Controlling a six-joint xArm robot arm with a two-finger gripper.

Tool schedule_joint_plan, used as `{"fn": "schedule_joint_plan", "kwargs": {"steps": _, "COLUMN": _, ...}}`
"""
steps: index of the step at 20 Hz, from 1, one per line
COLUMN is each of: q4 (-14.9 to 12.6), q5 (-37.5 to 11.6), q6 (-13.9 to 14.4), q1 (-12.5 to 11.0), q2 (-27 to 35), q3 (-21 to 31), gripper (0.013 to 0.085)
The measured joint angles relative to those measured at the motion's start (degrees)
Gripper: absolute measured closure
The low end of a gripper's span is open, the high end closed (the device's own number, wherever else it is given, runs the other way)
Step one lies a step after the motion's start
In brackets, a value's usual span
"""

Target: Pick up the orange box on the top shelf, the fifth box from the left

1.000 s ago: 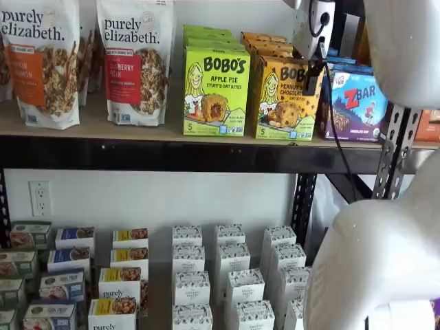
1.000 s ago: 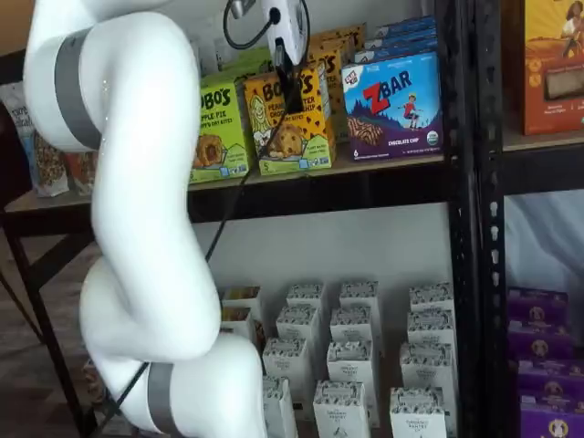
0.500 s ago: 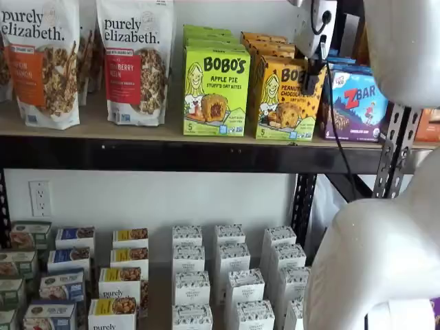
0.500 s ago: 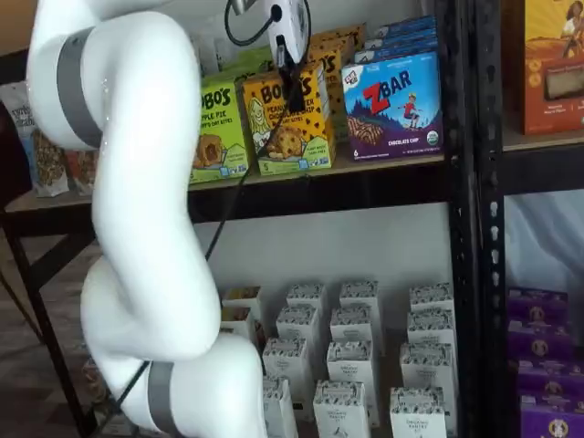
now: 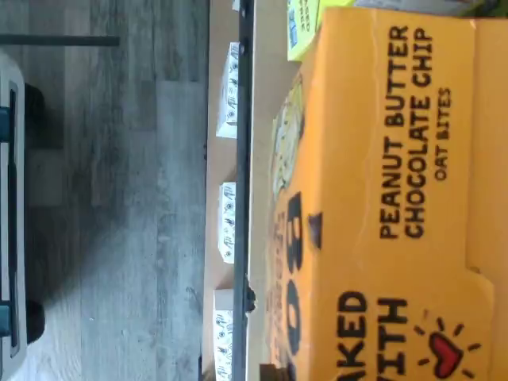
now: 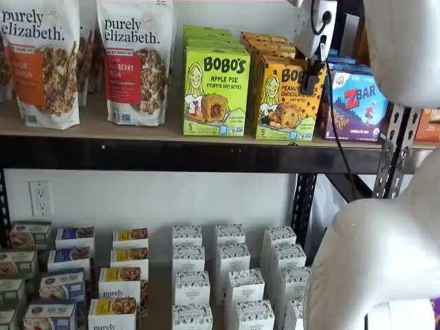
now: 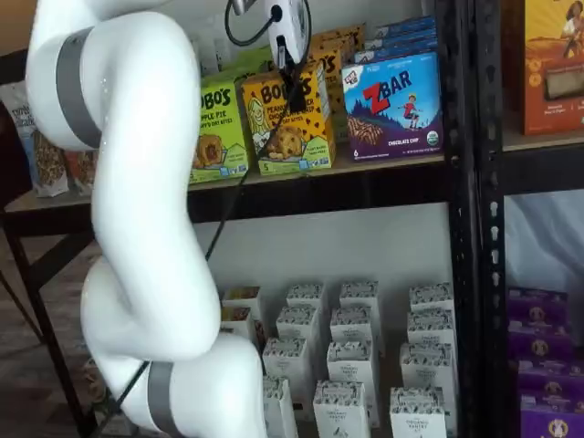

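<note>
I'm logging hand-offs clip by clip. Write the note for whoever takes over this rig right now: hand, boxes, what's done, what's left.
Hand: down over the front of the orange box; only a black finger shows in both shelf views, so grip cannot be confirmed.
Orange box: standing on the top shelf, between the green box and the blue box, not lifted.
Done: approach to the box.
Left: confirm the grip, then lift the box off the shelf.

On the top shelf (image 6: 137,130) I count two granola bags (image 6: 135,60) in front, one green box (image 6: 215,91), one orange box (image 6: 287,98) and one ZBar box (image 6: 357,104) at the front of their rows; more stand behind each, too hidden to count.
</note>
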Motion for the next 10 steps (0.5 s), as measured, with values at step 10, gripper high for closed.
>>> {"fn": "schedule_joint_plan", "kwargs": {"steps": 10, "q4": 0.85, "q5": 0.11, "q6": -0.07, "q1": -0.19, "q2": -0.09, "q3": 0.01, "gripper": 0.0650}}
